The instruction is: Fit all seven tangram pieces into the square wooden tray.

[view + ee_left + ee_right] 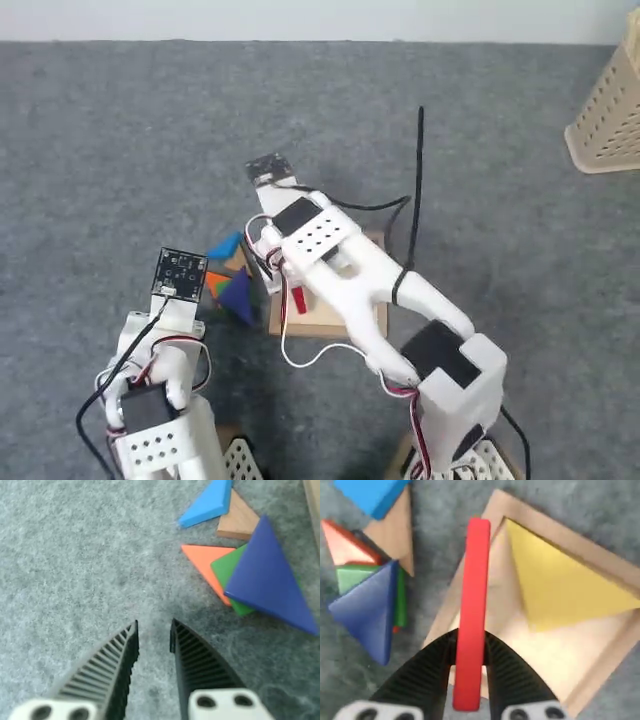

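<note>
Right pincer (pixel 470 634) is clamped on the red flat tangram piece (pixel 476 580), held on edge over the square wooden tray (pixel 560 537), likely to slot it beside the yellow triangle (pixel 560 585) lying inside. The loose pile (pixel 232 285), dark blue triangle (pixel 265 580) on top, sits at nine o'clock of the tray on the grey desk (pixel 100 150). Left pincer (pixel 154 625) is apart and empty near the pile, probably lined up for the next pick.

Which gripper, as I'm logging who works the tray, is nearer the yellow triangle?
Right. The right gripper, shut on the red piece, hangs over the tray beside the yellow triangle; the left gripper is over carpet, past the loose pieces.
</note>
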Controlling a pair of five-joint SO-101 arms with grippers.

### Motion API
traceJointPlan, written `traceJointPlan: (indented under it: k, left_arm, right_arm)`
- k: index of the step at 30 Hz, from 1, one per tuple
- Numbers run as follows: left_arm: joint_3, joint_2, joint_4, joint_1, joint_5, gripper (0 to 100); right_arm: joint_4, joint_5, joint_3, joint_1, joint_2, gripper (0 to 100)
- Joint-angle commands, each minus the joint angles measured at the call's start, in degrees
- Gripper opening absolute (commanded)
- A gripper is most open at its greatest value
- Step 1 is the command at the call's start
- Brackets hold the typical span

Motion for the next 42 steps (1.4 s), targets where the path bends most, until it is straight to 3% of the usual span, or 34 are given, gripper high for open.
traceJointPlan:
  k: [1, 8, 13, 16, 28, 42]
  left_arm:
    - [-0.2, -0.8, 0.1, 0.0, -0.8, 10]
    - [-0.2, -0.8, 0.1, 0.0, -0.8, 10]
    - [-0.2, -0.8, 0.1, 0.0, -0.8, 10]
    - [-0.2, -0.8, 0.1, 0.0, -0.8, 10]
    - [-0.2, -0.8, 0.1, 0.0, -0.8, 10]
    - [-0.2, -0.8, 0.1, 0.0, -0.8, 10]
  right_arm:
    - [1.2, -3.5, -3.8, -0.4, -0.6, 0.6]
    - [1.2, -5.0, -3.7, -1.1, 0.4, 1.3]
    - [1.1, -4.8, -3.9, -3.5, 2.8, 11.0]
    - [1.1, -4.7, -4.0, -3.4, 3.1, 11.2]
    - [2.4, -4.7, -4.0, 5.1, -3.1, 11.3]
    - [4.1, -1.0, -3.9, 8.0, -8.0, 11.3]
